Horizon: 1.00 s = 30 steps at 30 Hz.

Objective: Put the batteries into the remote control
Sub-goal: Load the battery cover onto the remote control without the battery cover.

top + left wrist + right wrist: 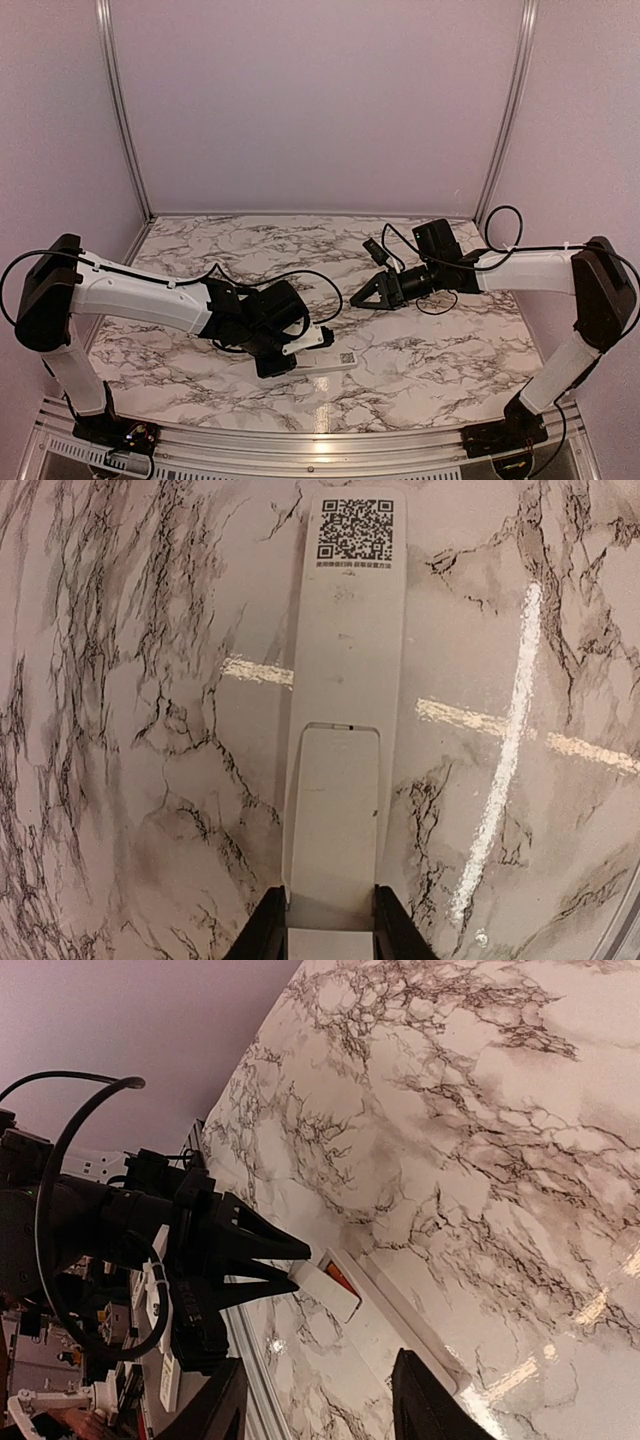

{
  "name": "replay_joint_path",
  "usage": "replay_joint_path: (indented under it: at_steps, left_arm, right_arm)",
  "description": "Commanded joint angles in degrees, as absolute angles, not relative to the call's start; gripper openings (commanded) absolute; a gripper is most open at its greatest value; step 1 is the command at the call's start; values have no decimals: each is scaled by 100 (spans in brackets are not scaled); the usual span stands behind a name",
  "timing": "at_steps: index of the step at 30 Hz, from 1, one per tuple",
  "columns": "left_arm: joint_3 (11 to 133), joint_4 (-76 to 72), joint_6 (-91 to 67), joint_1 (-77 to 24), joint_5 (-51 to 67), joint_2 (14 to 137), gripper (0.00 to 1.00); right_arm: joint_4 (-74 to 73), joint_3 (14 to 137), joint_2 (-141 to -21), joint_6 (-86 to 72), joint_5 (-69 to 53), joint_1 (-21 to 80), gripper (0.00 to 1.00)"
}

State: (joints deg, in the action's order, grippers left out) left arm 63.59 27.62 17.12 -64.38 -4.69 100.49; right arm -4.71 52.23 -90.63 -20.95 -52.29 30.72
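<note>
Left gripper (330,935) clamped on battery cover of remote (345,730), long edges pinched. Right gripper (365,298) held in air at 1 o'clock from remote, jaws apart, nothing carried. Remote laid flat on table (430,370) near 6 o'clock edge. Judged light, stiff, slick plastic; best gripped across long edges, clear of cover (335,810). Slim white bar, back up, QR label (355,528) at far end. Orange battery seen in open compartment

One remote control (345,680), its battery cover in the left hand (328,898); one QR label (355,528) at the end far from that hand. Two hands, counting the right hand (360,298). One tabletop (450,365).
</note>
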Motion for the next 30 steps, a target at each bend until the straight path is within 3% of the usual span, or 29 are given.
replay_joint_path:
  at_steps: [1, 19, 30]
  left_arm:
    - [6456, 2785, 1760, -6382, -409, 10163, 27]
    - [6434, 2681, 1790, -6337, -358, 10211, 35]
    - [6313, 2597, 1738, -6257, -110, 9642, 53]
  right_arm:
    - [-334, 5188, -9053, -2128, -5307, 3032, 48]
    - [-295, 5191, -9070, -2140, -5353, 3032, 48]
    - [-281, 5192, -9045, -2082, -5355, 3032, 47]
